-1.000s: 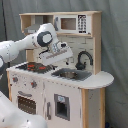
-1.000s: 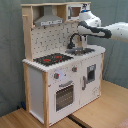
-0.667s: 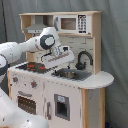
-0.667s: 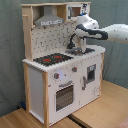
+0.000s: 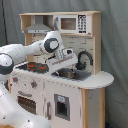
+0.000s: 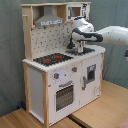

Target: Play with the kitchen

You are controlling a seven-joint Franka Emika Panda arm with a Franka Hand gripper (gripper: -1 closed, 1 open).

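Note:
The kitchen (image 5: 60, 95) (image 6: 50, 85) is a white and light-wood toy with a grey hood (image 5: 39, 26) (image 6: 48, 21), a pegboard back (image 6: 50, 39) and a black-red hob (image 5: 32, 66) (image 6: 51, 59). In the first exterior view, a silver sink (image 5: 70, 75) lies to the right of the hob with a black faucet (image 5: 84, 59) behind it. My white arm (image 5: 30, 50) (image 6: 112, 35) reaches over the counter. The gripper (image 5: 69, 62) (image 6: 75, 46) hangs low over the sink, just in front of the faucet. The sink is visible in the second exterior view.
A toy microwave (image 5: 75, 23) sits in the upper shelf. The oven door (image 5: 27, 102) (image 6: 64, 95) and a small cupboard door (image 5: 62, 107) (image 6: 90, 75) are closed. Grey curtains hang behind. The kitchen stands on wooden boards (image 6: 100, 112). My white base (image 5: 15, 117) fills the first exterior view's lower left.
The arm has swung down from near the upper shelf, bringing the gripper low over the sink area beside the faucet.

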